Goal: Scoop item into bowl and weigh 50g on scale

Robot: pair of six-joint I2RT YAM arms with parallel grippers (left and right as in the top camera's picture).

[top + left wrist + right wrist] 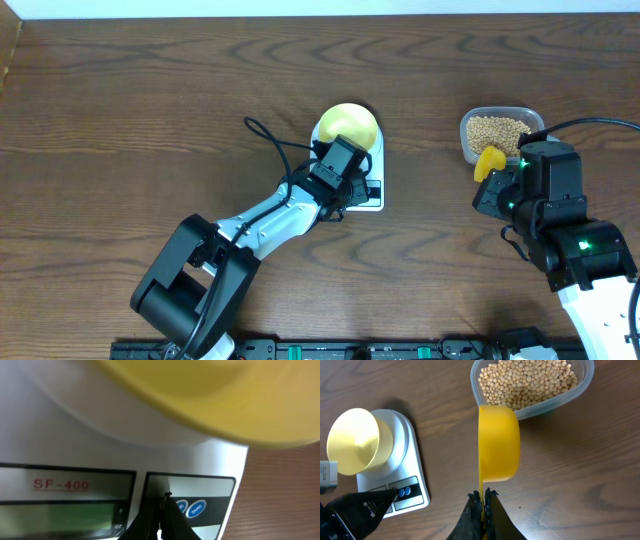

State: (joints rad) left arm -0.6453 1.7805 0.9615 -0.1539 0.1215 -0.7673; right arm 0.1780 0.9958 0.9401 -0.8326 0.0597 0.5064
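Note:
The pale yellow bowl (347,127) stands on the white scale (372,200), and no beans show in it from overhead. My left gripper (165,502) is shut with nothing in it. Its tips rest on the scale's button panel just left of the two blue buttons (196,508), beside the display (60,515). My right gripper (483,496) is shut on the thin handle of the bright yellow scoop (498,442). The scoop's cup hangs just in front of the clear tub (584,385) full of tan beans (527,382). I cannot tell whether the scoop holds any.
The tub (470,140) sits at the right of the brown wooden table, about a hand's width from the scale (405,435). The left arm (270,220) lies diagonally from the near edge to the scale. A black rail runs along the front edge.

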